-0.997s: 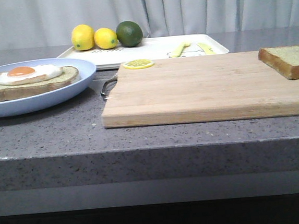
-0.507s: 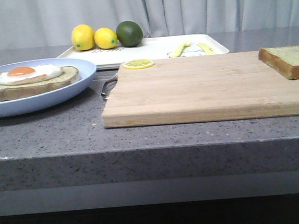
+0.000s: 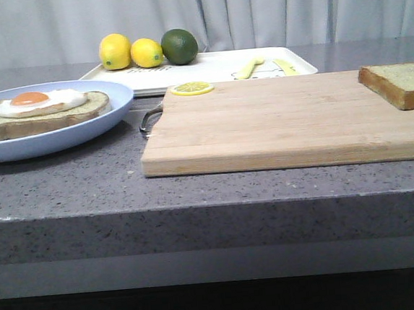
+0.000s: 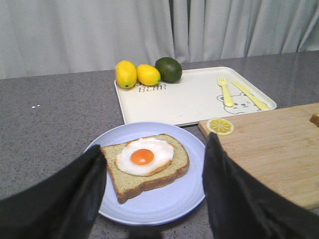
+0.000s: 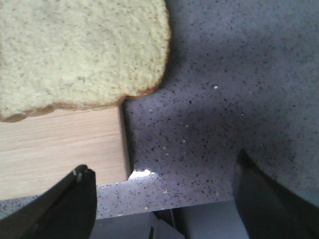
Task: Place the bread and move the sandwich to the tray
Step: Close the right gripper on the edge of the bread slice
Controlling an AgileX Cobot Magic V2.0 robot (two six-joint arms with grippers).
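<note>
Nothing has shifted across the frames: the pale greenish-beige toast slice (image 3: pixel 401 84) lies on the wooden cutting board (image 3: pixel 284 123), both black grippers (image 4: pixel 154 194) (image 5: pixel 162 199) spread open, empty; placement unstarted.

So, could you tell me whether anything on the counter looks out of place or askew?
One thing: the bread sits at the far right end of the cutting board, and the right wrist view shows its corner overhanging the board's edge above the counter. Nothing looks spilled or damaged.
</note>
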